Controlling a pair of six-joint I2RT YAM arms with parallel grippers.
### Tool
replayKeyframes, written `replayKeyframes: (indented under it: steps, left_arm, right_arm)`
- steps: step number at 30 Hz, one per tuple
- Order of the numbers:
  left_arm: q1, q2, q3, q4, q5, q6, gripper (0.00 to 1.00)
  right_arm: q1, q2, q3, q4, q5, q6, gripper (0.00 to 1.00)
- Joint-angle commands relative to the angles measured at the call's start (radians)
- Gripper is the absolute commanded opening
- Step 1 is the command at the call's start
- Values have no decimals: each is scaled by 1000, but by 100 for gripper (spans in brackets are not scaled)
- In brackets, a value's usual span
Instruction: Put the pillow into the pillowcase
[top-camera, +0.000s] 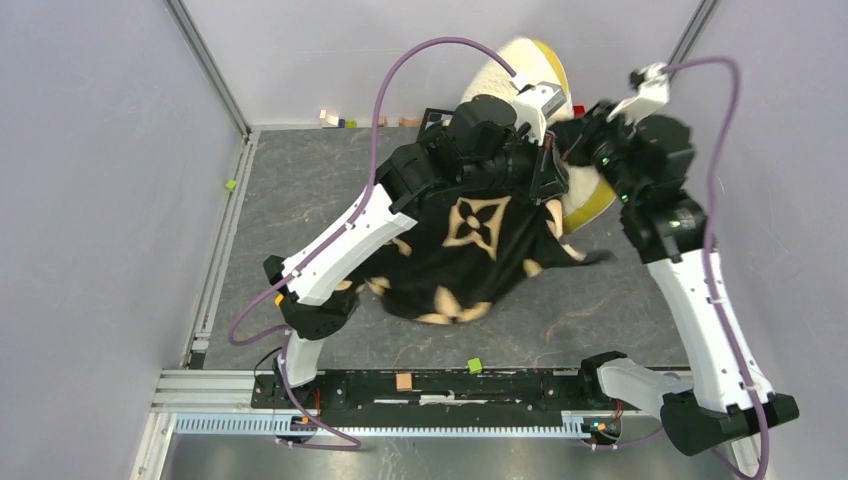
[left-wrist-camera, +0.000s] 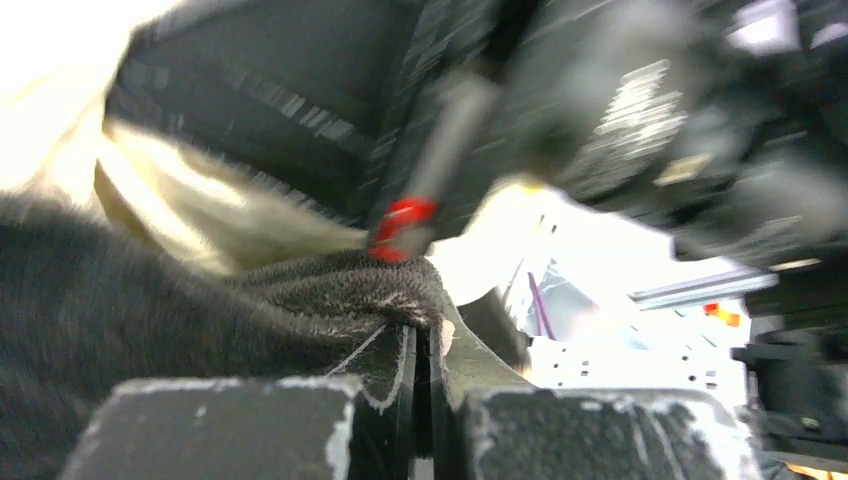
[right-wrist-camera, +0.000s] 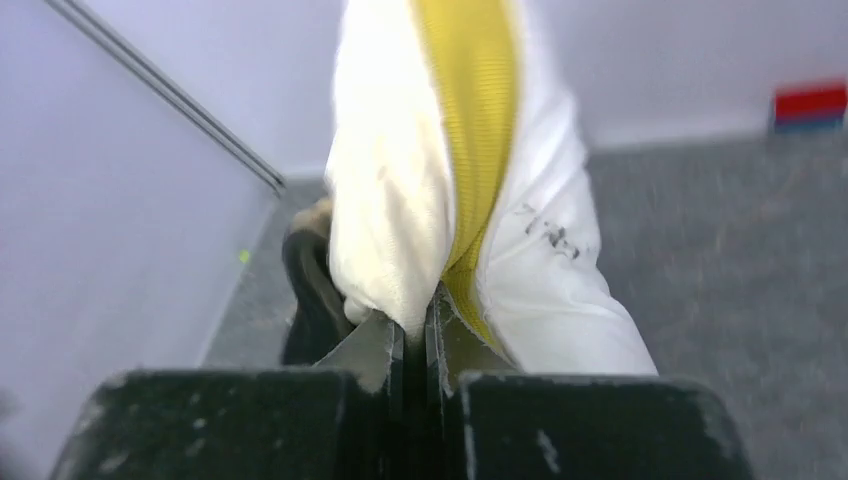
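Black plush pillowcase (top-camera: 478, 245) hangs at centre, slightly far, edge pinched in left gripper (left-wrist-camera: 425, 335), jaws closed on fabric. Right gripper (right-wrist-camera: 415, 325) clamped tight on pillow (right-wrist-camera: 400, 190) at its yellow edge. Pillow stands far right, just behind pillowcase. We judge insertion barely begun (how much sits inside, cannot tell). Pillow top and right side bare. Left to do: slide pillow in, pull pillowcase over.

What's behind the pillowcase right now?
The pillow is behind the pillowcase; its cream top and a yellow edge band show. Its middle and lower part are covered, so whether any is inside cannot be seen.
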Motion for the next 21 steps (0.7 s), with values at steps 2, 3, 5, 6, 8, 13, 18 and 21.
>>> replayKeyframes:
  steps: [2, 3, 5, 6, 8, 13, 18, 21]
  left_arm:
    - [10, -63, 82, 272, 186, -88, 3]
    - [12, -44, 100, 310, 217, -123, 3]
    - [16, 2, 174, 379, 267, -190, 3]
    - [21, 17, 188, 414, 278, -223, 3]
    - [33, 21, 174, 478, 276, -253, 3]
    - [71, -41, -16, 454, 190, -296, 3]
    - [188, -268, -514, 583, 135, -443, 2]
    - [285, -468, -850, 660, 71, -509, 2]
  right_arm:
    - [3, 47, 517, -34, 116, -104, 0]
    - [2, 71, 594, -62, 123, -127, 0]
    - [2, 120, 743, -92, 122, -161, 0]
    - [3, 131, 770, -80, 109, -173, 0]
    - [2, 122, 770, -31, 68, -191, 0]
    - [4, 116, 632, 10, -117, -166, 0]
    - [219, 32, 264, 126, -44, -161, 0]
    - [430, 58, 171, 153, 49, -181, 0]
